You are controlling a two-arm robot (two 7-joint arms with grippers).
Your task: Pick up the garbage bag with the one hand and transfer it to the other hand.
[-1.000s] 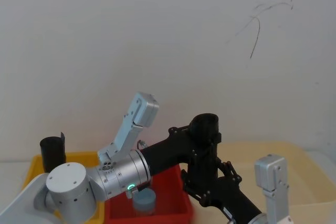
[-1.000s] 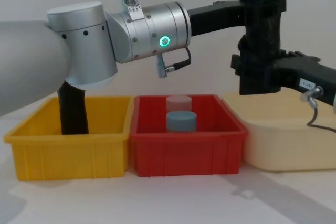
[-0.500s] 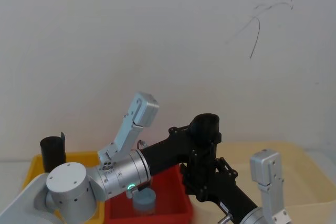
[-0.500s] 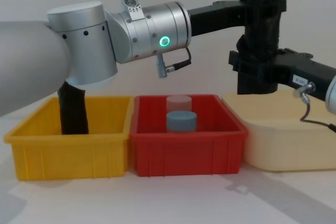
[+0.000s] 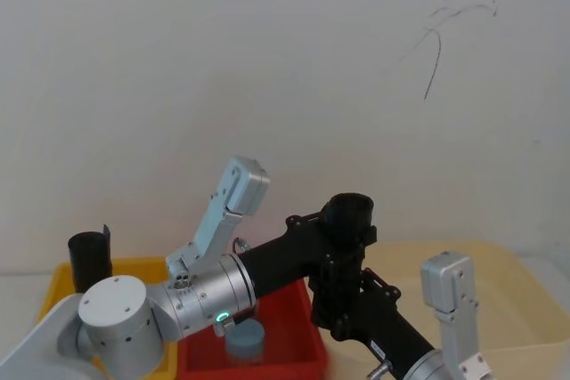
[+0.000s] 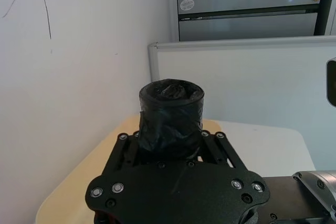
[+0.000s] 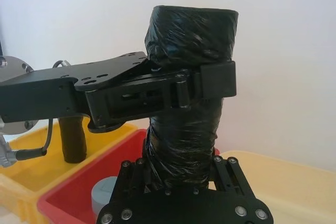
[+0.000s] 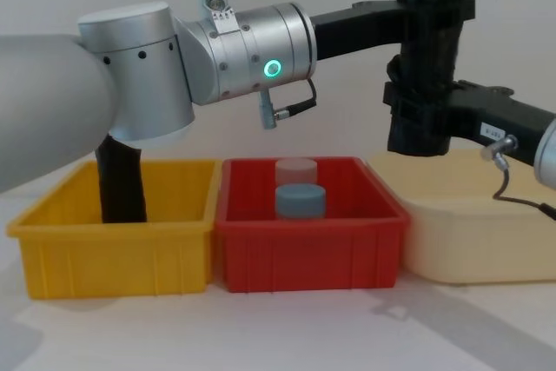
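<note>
While cylinders (image 8: 300, 200) in red bin (image 8: 308, 254), garbage bag (image 8: 431, 62) tight in left fingers (image 7: 218, 80), right fingers (image 8: 401, 119).

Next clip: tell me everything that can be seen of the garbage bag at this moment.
The garbage bag is a thick matte-black roll of crinkled plastic with a wider, crumpled top end. It stands upright in the air, higher than the red bin and the cream tub. The left gripper clamps it just under the top, and the right gripper closes on its lower part. Nothing else touches it.
</note>
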